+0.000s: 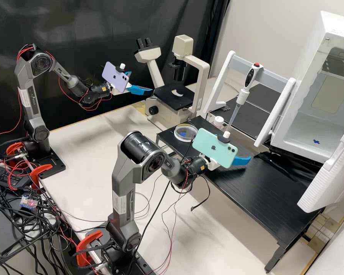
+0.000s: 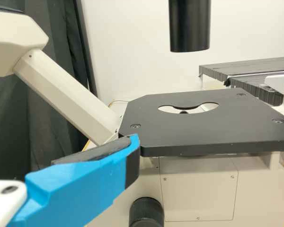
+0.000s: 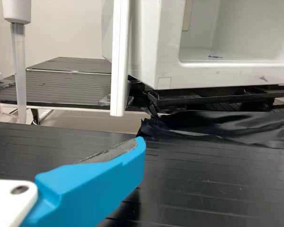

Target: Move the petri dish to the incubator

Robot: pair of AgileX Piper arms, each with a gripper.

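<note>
Grey arm (image 1: pixel 123 179), round clear petri dish (image 1: pixel 185 133) on grooved black platform (image 1: pixel 260 191), all jaws parted

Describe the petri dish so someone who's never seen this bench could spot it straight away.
Find the cream microscope, then the long black stand beside it. On the stand's end nearest the microscope sits the petri dish, round, shallow and clear. Unlike the small white-capped bottle near it, it is wide and flat, with a blue patch showing.
</note>
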